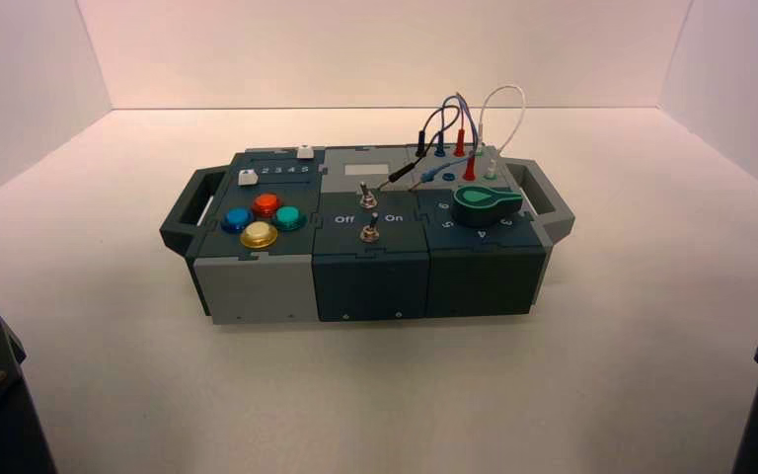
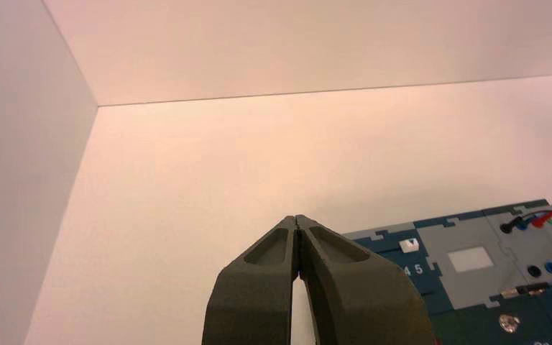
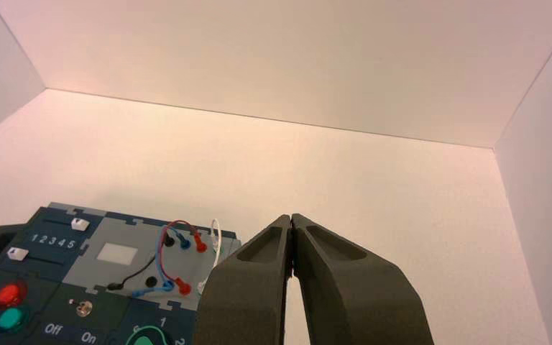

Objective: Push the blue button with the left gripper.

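progress: not begun, press still to do
blue button [image 1: 234, 219]: leftmost of four, box's near-left, untouched
left tool [image 2: 298, 224]: tips together, parked well short of box
right tool [image 3: 291, 221]: closed, parked

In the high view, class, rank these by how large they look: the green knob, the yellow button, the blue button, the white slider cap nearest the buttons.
1. green knob
2. yellow button
3. blue button
4. white slider cap

The yellow button sits nearer the camera, so ranks 2 and 3 are unsure.

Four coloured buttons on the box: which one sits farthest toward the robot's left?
The blue button. It is the leftmost of the cluster, with the red button, teal button and yellow button all to its right.
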Controlling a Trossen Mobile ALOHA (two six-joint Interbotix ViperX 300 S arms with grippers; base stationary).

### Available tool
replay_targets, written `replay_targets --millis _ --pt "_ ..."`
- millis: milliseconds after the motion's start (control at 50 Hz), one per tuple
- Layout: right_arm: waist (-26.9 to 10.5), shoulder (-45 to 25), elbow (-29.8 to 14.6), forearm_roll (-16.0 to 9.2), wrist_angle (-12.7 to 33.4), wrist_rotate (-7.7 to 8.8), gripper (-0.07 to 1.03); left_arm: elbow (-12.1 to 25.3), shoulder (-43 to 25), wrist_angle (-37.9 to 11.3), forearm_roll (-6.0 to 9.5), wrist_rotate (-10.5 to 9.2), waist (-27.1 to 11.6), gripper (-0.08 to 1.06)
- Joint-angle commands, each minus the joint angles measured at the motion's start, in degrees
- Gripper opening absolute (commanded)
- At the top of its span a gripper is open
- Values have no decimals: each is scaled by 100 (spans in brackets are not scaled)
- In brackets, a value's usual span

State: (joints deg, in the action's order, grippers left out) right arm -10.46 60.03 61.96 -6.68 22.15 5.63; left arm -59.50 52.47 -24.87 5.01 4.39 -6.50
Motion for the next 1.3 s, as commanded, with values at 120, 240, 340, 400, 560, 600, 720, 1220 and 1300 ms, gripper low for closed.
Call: replay_targets --millis 120,240,340,400,560,600,720,1220,1300 --pt "-18 -53 -97 -18 -18 -9 -2 176 -44 -9 -9 9 -62 -3" --pt "-18 -53 -97 -18 -9 -9 -2 193 -70 -62 -9 0 -70 -3" --pt "-18 -53 -88 -18 -9 -9 -2 281 -70 -281 0 0 -193 -3" --pt "-18 -53 -88 -18 9 -26 -2 378 -88 -563 -9 0 -334 -3" --pt "-18 -88 -79 -35 26 -53 -2 580 -158 -1547 9 -88 -817 -3" --pt "-18 -114 -79 -26 44 -53 -2 615 -176 -1749 9 -114 -914 -3" --pt "-18 -193 -97 -26 53 -53 -2 642 -193 -2215 9 -123 -1169 -3" --pt "-18 -686 -220 -26 185 -53 -2 633 -826 -2584 229 -97 -1775 -3" --pt "-18 -686 -220 -26 202 -53 -2 633 -1187 -2584 229 -44 -1881 -3"
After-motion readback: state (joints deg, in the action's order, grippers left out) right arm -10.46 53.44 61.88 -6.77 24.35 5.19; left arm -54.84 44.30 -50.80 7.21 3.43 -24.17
